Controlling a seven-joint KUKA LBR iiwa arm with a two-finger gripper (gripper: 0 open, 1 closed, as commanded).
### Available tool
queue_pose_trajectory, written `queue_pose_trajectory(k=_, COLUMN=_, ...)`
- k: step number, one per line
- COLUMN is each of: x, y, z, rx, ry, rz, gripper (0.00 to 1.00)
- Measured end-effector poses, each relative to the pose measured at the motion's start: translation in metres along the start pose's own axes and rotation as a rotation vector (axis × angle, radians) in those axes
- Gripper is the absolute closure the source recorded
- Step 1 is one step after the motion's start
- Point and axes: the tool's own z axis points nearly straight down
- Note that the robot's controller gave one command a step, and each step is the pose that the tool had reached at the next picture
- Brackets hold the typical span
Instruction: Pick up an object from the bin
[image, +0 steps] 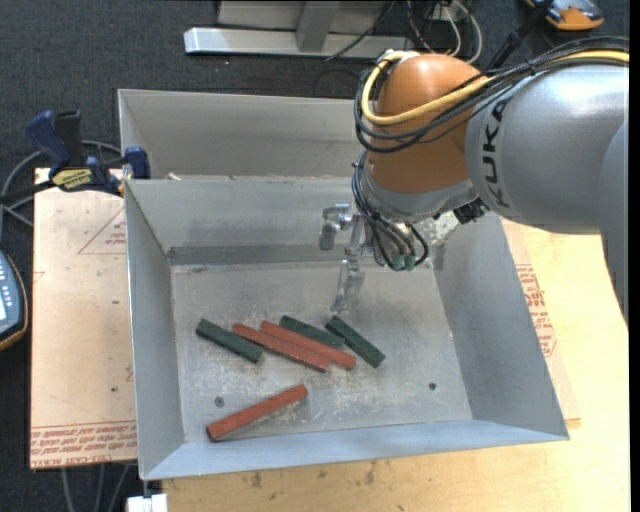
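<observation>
A grey metal bin (150, 300) is seen from above, with a few short coloured sticks on its scuffed floor. Nearest the viewer, a lone red stick (258, 412) lies slantwise and well apart from the others.

Farther in, toward the middle of the floor, lies a loose cluster. A left green stick (229, 340) sits beside a pair of red sticks (295, 345) that lie side by side. A middle green stick (310, 330) is just behind them, and a right green stick (356, 343) lies at the right end.

The gripper (345, 298) hangs just above the far end of that right green stick, apparently not touching it. Nothing is visibly held. From this angle it cannot be told whether its jaws are spread or pressed together.

Behind and above the gripper, an orange cover (425, 110) wrapped with cables caps the wrist. The silver arm (560, 140) reaches in from the right, over the far part of the bin.

The sticks look stiff, light and flat-sided, so they would probably not bend or crush. The best hold is likely across the narrow width, near the middle of the length. The right green stick lies close against its neighbours, which could get nudged.
</observation>
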Motion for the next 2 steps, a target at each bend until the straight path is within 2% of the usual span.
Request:
queue_pose_trajectory(k=1, x=0.0398, y=-0.0350, z=0.1389, rx=-0.001, ry=0.008, rz=0.091, gripper=0.00)
queue_pose_trajectory(k=2, x=0.0356, y=-0.0349, z=0.1305, rx=-0.001, ry=0.001, rz=0.089, gripper=1.00)
